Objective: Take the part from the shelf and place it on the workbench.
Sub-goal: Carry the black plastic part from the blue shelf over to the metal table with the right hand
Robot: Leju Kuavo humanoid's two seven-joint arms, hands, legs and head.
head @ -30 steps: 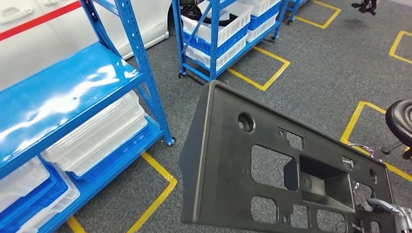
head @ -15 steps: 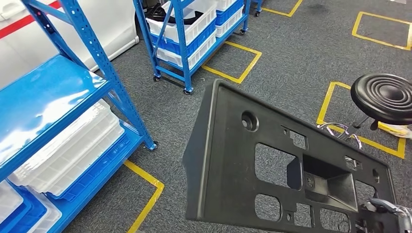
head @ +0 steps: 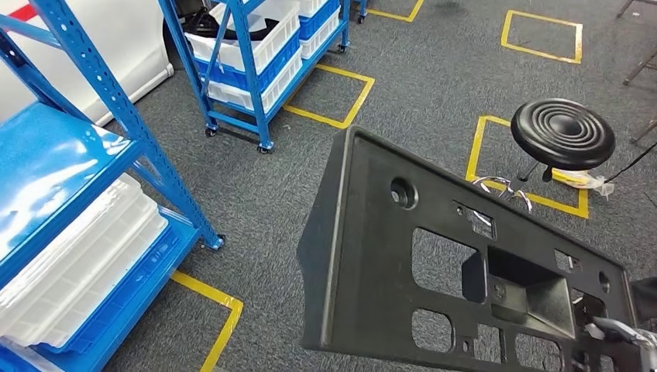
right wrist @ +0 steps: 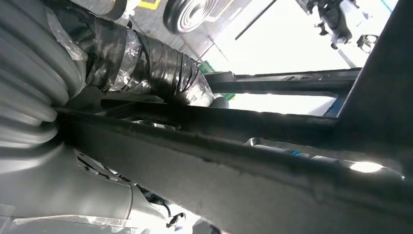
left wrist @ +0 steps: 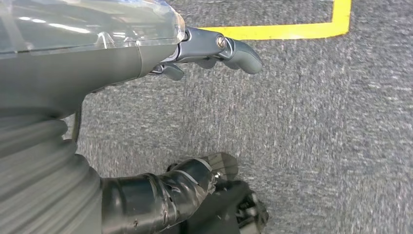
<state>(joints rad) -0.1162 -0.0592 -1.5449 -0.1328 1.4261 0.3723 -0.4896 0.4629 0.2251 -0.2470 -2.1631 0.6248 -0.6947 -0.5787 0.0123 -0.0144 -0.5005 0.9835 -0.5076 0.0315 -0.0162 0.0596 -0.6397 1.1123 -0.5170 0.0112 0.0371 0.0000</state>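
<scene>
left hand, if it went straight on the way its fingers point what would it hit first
Probably the grey carpet floor. In the left wrist view the left hand holds nothing and its fingers point out over bare carpet near a yellow floor line; depth is unclear.

Part held over the floor, shelves to the left

The part sits near and right; a shelf stands left, a second shelf far left, a stool far right.
</scene>
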